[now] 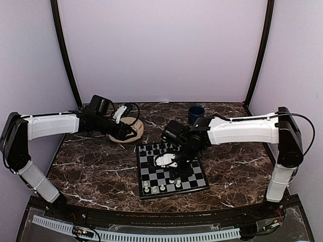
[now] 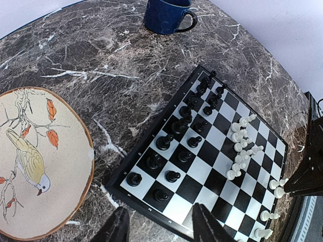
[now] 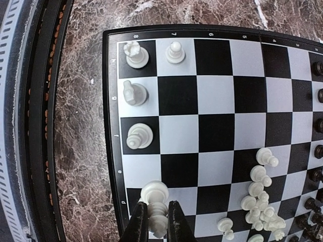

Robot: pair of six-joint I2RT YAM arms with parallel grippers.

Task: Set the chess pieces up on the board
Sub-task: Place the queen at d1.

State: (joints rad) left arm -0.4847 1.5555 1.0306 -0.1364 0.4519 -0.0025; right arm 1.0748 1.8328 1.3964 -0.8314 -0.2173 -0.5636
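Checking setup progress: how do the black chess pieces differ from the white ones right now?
The black pieces stand in two tidy rows along one edge of the board; the white pieces are mostly bunched mid-board, only a few on their edge squares. No black piece is held; the right gripper is shut on a white one. Both sets are on the board.

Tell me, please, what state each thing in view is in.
chessboard: flat on the table, partly set up.
black pieces: upright, two rows along the far edge.
white pieces: some bunched mid-board, a few standing on near-edge squares.
right fingers: shut on a white piece at the near edge.
left fingers: open, empty.
blue mug: upright, contents hidden.
bird plate: flat on the table.
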